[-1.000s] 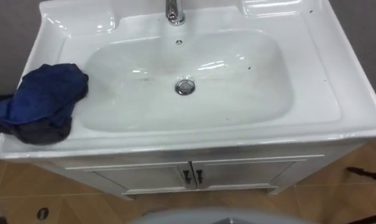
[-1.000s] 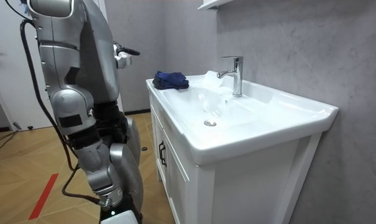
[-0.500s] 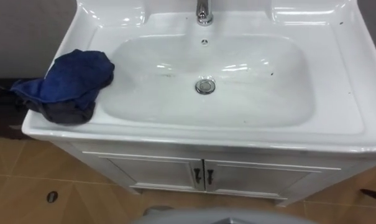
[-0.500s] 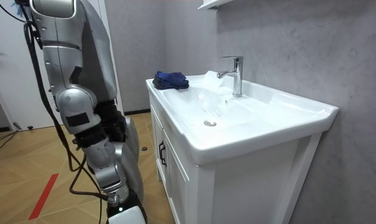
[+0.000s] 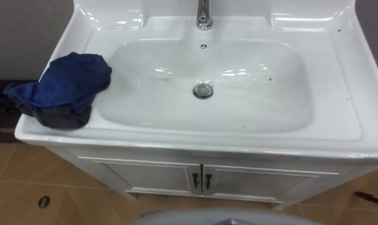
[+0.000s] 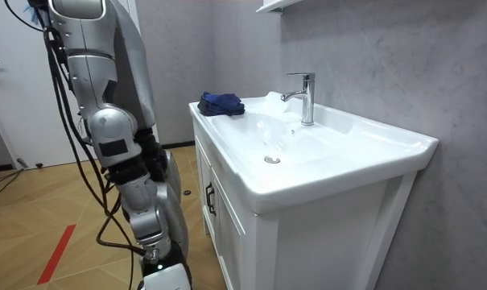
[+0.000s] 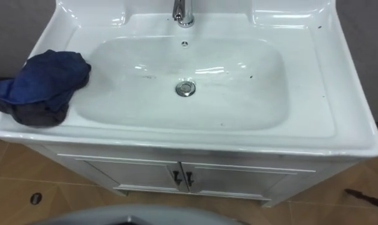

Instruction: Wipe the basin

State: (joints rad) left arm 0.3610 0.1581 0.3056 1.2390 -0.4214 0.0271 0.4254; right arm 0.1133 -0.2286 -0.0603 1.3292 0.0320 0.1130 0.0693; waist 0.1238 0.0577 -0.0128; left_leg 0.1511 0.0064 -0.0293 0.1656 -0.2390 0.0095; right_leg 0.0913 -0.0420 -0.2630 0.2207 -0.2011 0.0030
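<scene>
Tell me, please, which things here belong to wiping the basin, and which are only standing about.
For the job:
- basin, white, with a few dark specks
- cloth, blue, bunched on the basin's left rim

Not for the job:
- tap at the back
- cabinet under the basin, doors closed
- floor

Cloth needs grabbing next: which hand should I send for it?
Left hand, most likely. The blue cloth lies bunched on the left rim of the basin, overhanging its edge, on the robot's own left. The right hand would have to reach across the whole bowl.
</scene>
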